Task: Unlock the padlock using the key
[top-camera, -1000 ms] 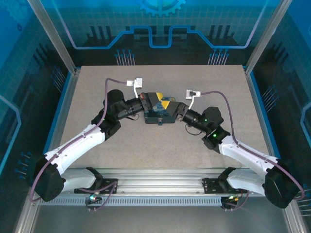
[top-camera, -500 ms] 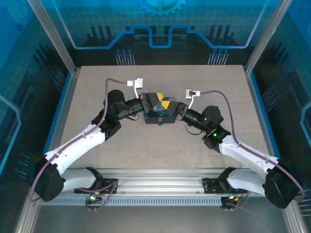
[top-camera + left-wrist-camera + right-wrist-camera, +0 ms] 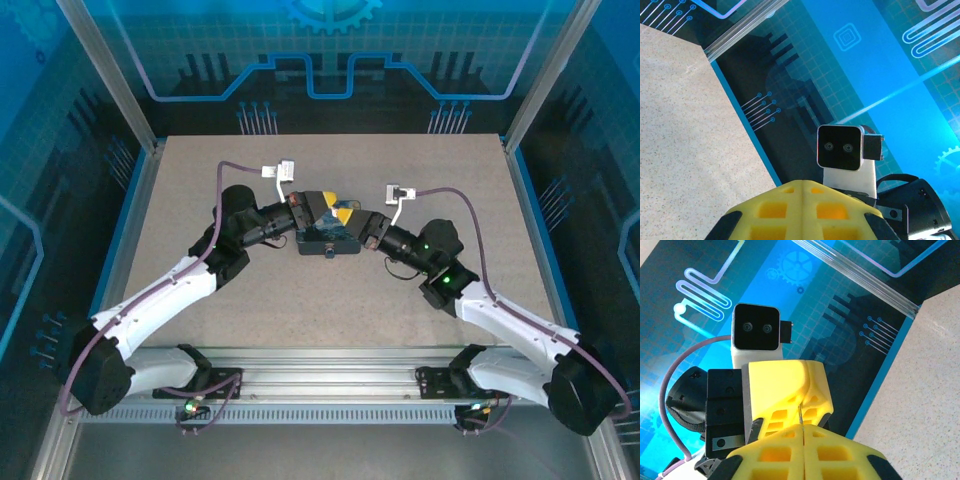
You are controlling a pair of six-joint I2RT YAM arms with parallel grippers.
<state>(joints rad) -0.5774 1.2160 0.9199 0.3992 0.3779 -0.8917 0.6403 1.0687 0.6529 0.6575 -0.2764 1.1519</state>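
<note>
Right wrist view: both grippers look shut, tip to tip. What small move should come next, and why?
Probably ease the right gripper toward the left gripper: a thin metal sliver, perhaps the key, juts from its shut yellow fingers, close to the left's.

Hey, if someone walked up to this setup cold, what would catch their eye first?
The left arm and right arm meet nose to nose at mid-table, at a dark tin. Their bright yellow tips stand out: the left pincer is shut, and the right pincer is shut on a thin metal sliver, seemingly the key. A glowing blue circuit-pattern wall rises at the back.
</note>
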